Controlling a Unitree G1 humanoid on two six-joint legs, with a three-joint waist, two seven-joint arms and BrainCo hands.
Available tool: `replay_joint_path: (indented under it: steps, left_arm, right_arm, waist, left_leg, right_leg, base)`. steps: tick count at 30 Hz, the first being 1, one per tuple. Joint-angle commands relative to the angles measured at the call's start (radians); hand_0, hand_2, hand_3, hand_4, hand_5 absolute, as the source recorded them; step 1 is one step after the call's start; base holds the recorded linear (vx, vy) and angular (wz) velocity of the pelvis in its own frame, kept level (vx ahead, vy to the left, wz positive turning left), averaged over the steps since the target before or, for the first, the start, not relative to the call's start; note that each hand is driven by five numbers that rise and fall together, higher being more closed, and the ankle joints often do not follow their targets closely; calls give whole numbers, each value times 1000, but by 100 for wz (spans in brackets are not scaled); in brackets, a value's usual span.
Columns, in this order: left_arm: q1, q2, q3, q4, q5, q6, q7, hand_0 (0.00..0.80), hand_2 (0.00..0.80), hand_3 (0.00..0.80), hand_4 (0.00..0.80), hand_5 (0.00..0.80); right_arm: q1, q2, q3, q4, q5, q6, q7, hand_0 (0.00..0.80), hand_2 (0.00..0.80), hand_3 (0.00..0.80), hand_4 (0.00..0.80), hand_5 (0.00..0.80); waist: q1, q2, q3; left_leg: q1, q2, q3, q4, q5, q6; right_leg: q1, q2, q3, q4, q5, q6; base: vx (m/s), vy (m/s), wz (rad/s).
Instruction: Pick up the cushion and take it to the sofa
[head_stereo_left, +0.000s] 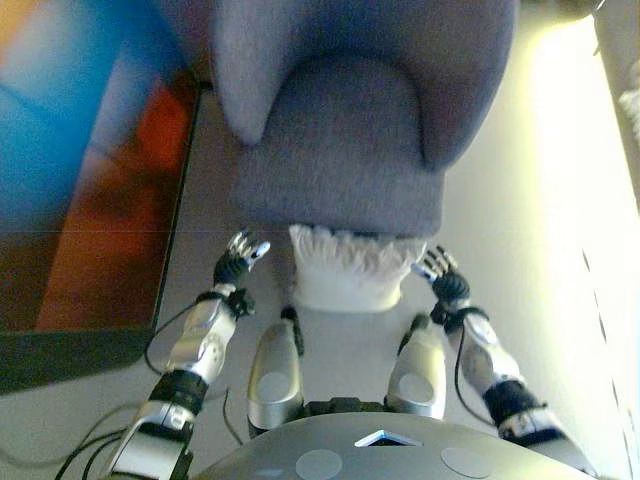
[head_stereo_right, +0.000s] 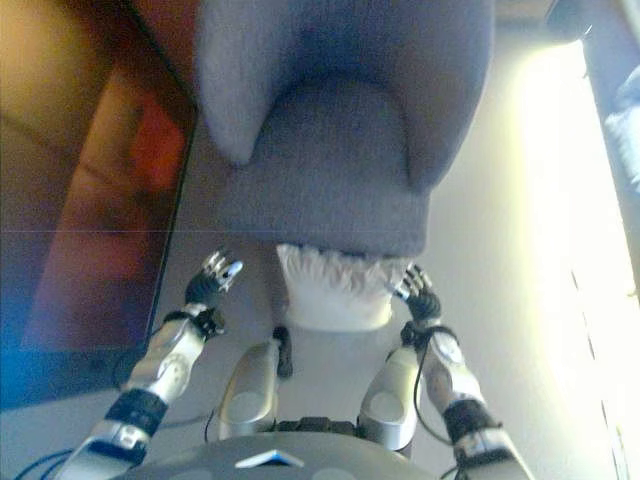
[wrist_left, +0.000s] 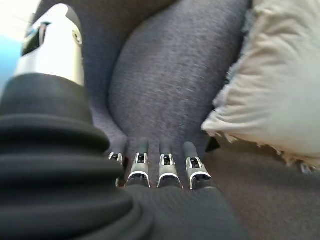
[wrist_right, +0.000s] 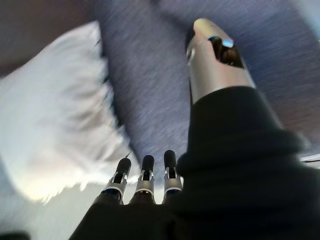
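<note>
Nearest the robot, the left hand and right hand are seen raised on either side of the cushion, neither touching it. In the left wrist view the fingers are held straight and side by side, nothing between them and the thumb; the cushion is seen just beside them, apart. In the right wrist view the fingers are likewise straight and empty, thumb extended, with the cushion near but clear of them.

The white fringed cushion is found on the floor, propped against the front of the sofa, between the two hands. Its top edge is tucked just under the sofa's front edge; whether it leans on the fabric cannot be told for sure.

Beyond the cushion, the grey sofa seat is seen bare. A large glossy panel is seen just to the left of the sofa.

Progress is judged early: the sofa is already reached, but no grasp is made and no lift is done. Left to do: hands closed in on both sides of the cushion, cushion raised, then placed on the sofa seat
</note>
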Motion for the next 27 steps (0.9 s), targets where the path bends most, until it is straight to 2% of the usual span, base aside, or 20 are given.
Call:
replay_joint_path:
  steps: [1, 4, 5, 10, 13, 19, 23, 27]
  left_arm:
    - [-75, 20, -20, 20, 20, -90, 56, 0, 0, 0, 0, 0]
    - [-147, 18, -35, 51, 10, -102, 76, 0, 0, 0, 0, 0]
    - [-164, 16, -38, 53, 10, -103, 84, 0, 0, 0, 0, 0]
    - [-244, 27, -48, 65, 32, -84, 116, 0, 0, 0, 0, 0]
    - [-281, 43, -44, 92, 1, -82, 113, 0, 0, 0, 0, 0]
    - [-352, 67, -36, 166, -33, -73, 91, 0, 0, 0, 0, 0]
    - [-397, 85, -23, 203, -62, -56, 67, 0, 0, 0, 0, 0]
    - [-442, 100, -27, 229, -58, -27, 92, 0, 0, 0, 0, 0]
  right_arm:
    - [-98, -16, -3, -15, 60, -31, -16, 0, 0, 0, 0, 0]
    - [-183, -39, 6, 19, 79, -3, -21, 0, 0, 0, 0, 0]
    - [-207, -46, 11, 31, 73, 8, -23, 0, 0, 0, 0, 0]
    - [-350, -115, 48, 138, -42, 64, -24, 0, 0, 0, 0, 0]
    - [-433, -170, 43, 211, -11, 72, 16, 0, 0, 0, 0, 0]
    - [-553, -208, 30, 328, 44, 97, 73, 0, 0, 0, 0, 0]
    - [-595, -227, 38, 376, 25, 121, 105, 0, 0, 0, 0, 0]
    - [-629, -235, 51, 417, 27, 134, 104, 0, 0, 0, 0, 0]
  waist:
    - [-1, -14, 22]
    - [-10, -3, 52]
    - [-10, 2, 64]
    - [-5, 23, 105]
    - [-3, 40, 114]
    - [-5, 60, 114]
    - [-11, 65, 114]
    - [-17, 66, 114]
  left_leg:
    - [-49, -13, -29, 7, -38, 25]
    - [-143, -14, -27, 73, -51, 32]
    - [-165, -11, -30, 113, -87, 29]
    - [-339, 2, -37, 317, -159, 46]
    - [-443, 14, -48, 435, -205, 55]
    - [-623, 26, -51, 634, -280, 70]
    - [-706, 33, -58, 713, -299, 78]
    - [-759, 42, -64, 746, -295, 78]
  right_leg:
    - [-102, 19, 47, 32, 42, -22]
    - [-194, 24, 70, 109, 24, -36]
    - [-217, 26, 78, 152, -8, -33]
    - [-385, 6, 111, 341, -54, -50]
    - [-489, 7, 144, 447, -93, -57]
    - [-661, 22, 197, 603, -147, -69]
    - [-736, 38, 220, 667, -171, -78]
    - [-783, 49, 230, 696, -181, -83]
  base:
    - [-185, -31, -11]
    - [-129, 7, -6]
    - [-66, 21, 1]
    - [-96, 23, -8]
    - [-71, 48, -14]
    - [-44, 28, -7]
    - [-8, 5, 1]
    - [0, 3, 0]
